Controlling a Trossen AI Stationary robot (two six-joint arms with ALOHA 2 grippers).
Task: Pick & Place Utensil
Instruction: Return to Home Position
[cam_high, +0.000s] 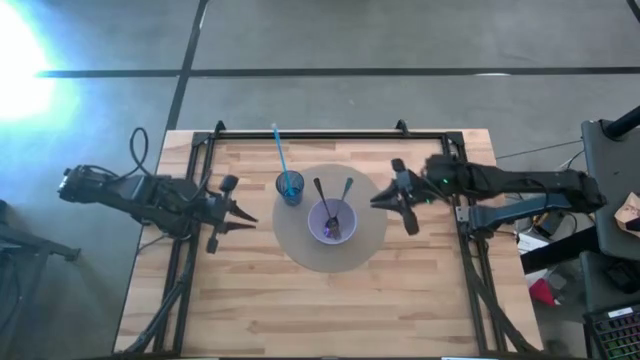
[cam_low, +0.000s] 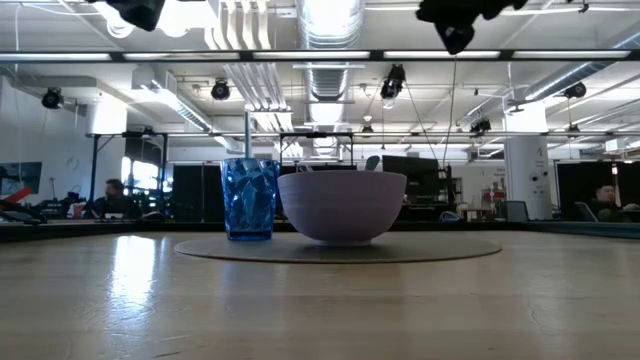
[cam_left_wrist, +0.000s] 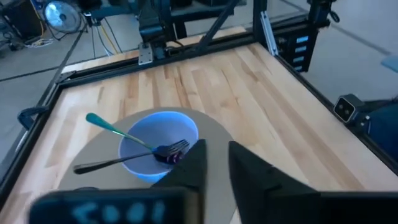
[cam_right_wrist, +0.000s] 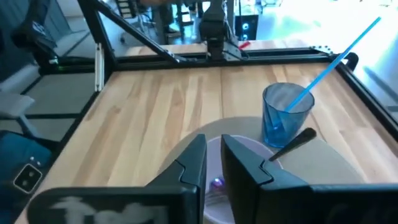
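A pale lavender bowl (cam_high: 332, 222) stands on a round grey mat (cam_high: 360, 250) at the table's middle. Two utensils rest with their heads in the bowl and their handles leaning on its far rim: a dark-handled fork (cam_high: 320, 195) and a teal-handled one (cam_high: 346, 192). A blue cup (cam_high: 290, 187) with a blue straw (cam_high: 279, 150) stands on the mat's far-left part. My left gripper (cam_high: 250, 217) hovers slightly open to the left of the mat. My right gripper (cam_high: 376, 202) hovers shut at the mat's right edge. Both are high above the table in the low view.
A black metal frame (cam_high: 310, 134) runs along the table's far, left and right edges. The bare wooden top (cam_high: 320, 310) stretches toward the near edge. In the low view the cup (cam_low: 249, 198) and bowl (cam_low: 342, 205) stand side by side on the mat.
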